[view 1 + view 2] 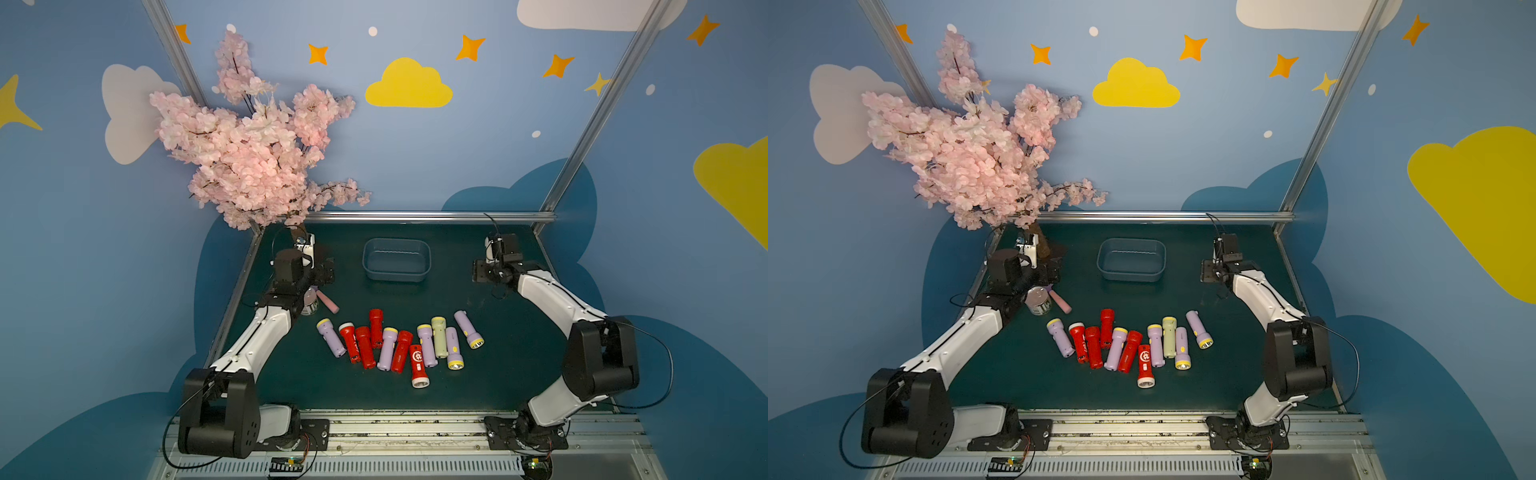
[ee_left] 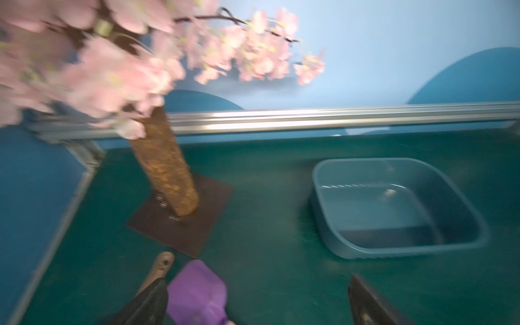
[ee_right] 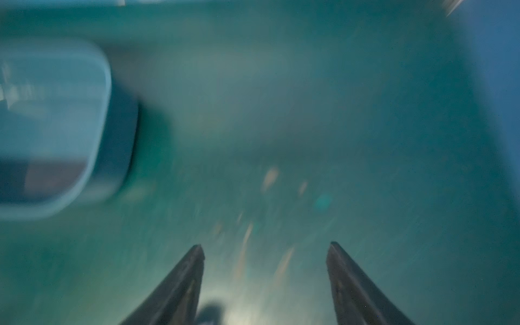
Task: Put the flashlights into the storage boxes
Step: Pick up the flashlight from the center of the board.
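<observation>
Several flashlights lie in a loose row at the table's middle front: red ones, lavender ones with yellow heads and one pale green. The slate-blue storage box stands behind them with nothing in it. My left gripper hovers left of the box, open, holding nothing; a purple piece lies by one finger. Right of the box, my right gripper points down at bare mat, jaws apart and nothing between them.
A pink blossom tree rises from a brown base plate at the back left, close to my left arm. A clear jar and a thin pink stick lie below the left gripper. An aluminium rail borders the back.
</observation>
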Action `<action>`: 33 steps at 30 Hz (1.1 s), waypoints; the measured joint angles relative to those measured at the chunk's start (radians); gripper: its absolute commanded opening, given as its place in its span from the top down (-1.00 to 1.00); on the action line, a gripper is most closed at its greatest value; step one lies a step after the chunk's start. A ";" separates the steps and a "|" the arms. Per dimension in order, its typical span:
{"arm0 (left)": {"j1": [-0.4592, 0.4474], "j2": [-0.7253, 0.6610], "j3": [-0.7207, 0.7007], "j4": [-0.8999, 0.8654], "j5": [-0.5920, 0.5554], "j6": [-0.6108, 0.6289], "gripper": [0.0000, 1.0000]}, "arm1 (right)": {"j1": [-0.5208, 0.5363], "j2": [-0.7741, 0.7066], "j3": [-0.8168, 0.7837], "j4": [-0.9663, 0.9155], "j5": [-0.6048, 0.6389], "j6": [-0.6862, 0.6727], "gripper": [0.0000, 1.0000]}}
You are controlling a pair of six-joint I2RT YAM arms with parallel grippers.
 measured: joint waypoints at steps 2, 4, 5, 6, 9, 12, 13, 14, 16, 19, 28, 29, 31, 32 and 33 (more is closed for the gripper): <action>-0.037 -0.008 0.001 -0.053 0.044 -0.027 -0.98 | 0.029 0.002 -0.010 -0.071 -0.041 0.018 -0.19; -0.082 -0.011 0.001 -0.093 0.075 -0.052 -0.98 | 0.053 0.002 -0.014 -0.125 -0.070 0.026 -0.19; -0.103 -0.011 0.001 -0.111 0.087 -0.059 -0.98 | 0.063 0.001 -0.018 -0.145 -0.081 0.032 -0.18; -0.123 -0.011 0.003 -0.129 0.101 -0.069 -0.98 | 0.071 0.000 -0.023 -0.163 -0.090 0.038 -0.19; -0.150 -0.006 0.029 -0.195 0.129 -0.085 -0.98 | 0.082 -0.012 -0.047 -0.199 -0.116 0.053 -0.19; -0.154 0.019 0.085 -0.233 0.142 -0.092 -0.98 | 0.088 -0.029 -0.087 -0.216 -0.139 0.073 -0.19; -0.156 0.027 0.099 -0.237 0.143 -0.093 -0.98 | 0.090 -0.031 -0.098 -0.220 -0.145 0.078 -0.18; -0.158 0.035 0.109 -0.239 0.146 -0.097 -0.99 | 0.092 -0.031 -0.107 -0.225 -0.148 0.083 -0.17; -0.163 0.047 0.120 -0.248 0.150 -0.104 -0.98 | 0.102 -0.031 -0.122 -0.232 -0.153 0.093 -0.16; -0.174 0.067 0.127 -0.267 0.155 -0.111 -0.98 | 0.119 -0.031 -0.135 -0.238 -0.156 0.106 -0.16; -0.198 0.112 0.155 -0.308 0.170 -0.112 -0.98 | 0.129 0.008 -0.170 -0.238 -0.155 0.136 -0.08; -0.200 0.116 0.163 -0.312 0.173 -0.111 -0.99 | 0.129 0.021 -0.172 -0.238 -0.154 0.140 -0.06; -0.203 0.126 0.182 -0.320 0.176 -0.111 -0.98 | 0.129 0.047 -0.174 -0.238 -0.153 0.148 -0.04; -0.206 0.131 0.194 -0.324 0.176 -0.111 -0.98 | 0.130 0.058 -0.174 -0.238 -0.153 0.150 -0.01; -0.209 0.134 0.203 -0.327 0.176 -0.110 -0.98 | 0.131 0.066 -0.174 -0.238 -0.152 0.151 0.01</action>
